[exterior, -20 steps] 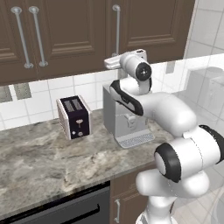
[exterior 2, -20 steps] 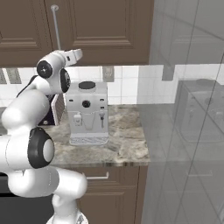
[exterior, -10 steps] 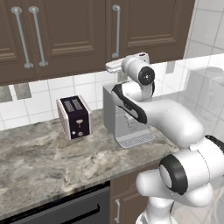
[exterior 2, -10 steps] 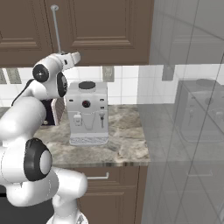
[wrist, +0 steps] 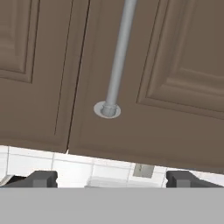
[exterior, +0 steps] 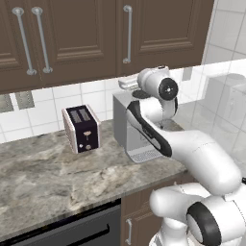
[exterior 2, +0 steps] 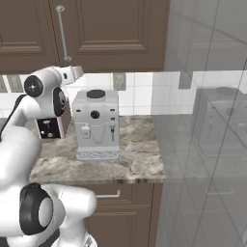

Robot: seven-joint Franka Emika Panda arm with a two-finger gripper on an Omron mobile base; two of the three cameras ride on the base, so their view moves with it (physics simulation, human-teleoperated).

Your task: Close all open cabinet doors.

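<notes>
Dark brown cabinet doors hang above the counter. The right cabinet door [exterior: 163, 29] [exterior 2: 116, 29] [wrist: 175, 87] carries a long silver handle [exterior: 128, 33] [exterior 2: 62, 31] [wrist: 119, 57] and lies flush with the left door [exterior: 72, 33] [wrist: 30, 65]. My gripper [exterior: 126, 82] [exterior 2: 76, 72] [wrist: 111, 178] hovers just below the handle's lower end, a short way off the door. It is open, with its fingertips [wrist: 41, 178] far apart and nothing between them.
Under the gripper a grey coffee machine [exterior: 137, 129] [exterior 2: 96, 123] stands on the marble counter [exterior: 48, 178]. To its left is a dark toaster [exterior: 81, 127]. A tall grey tiled wall closes off the right side. A wall outlet [exterior 2: 118, 81] sits behind the machine.
The gripper has opened wider and dropped a little, backing away from the handle's lower end. The doors have not moved.
</notes>
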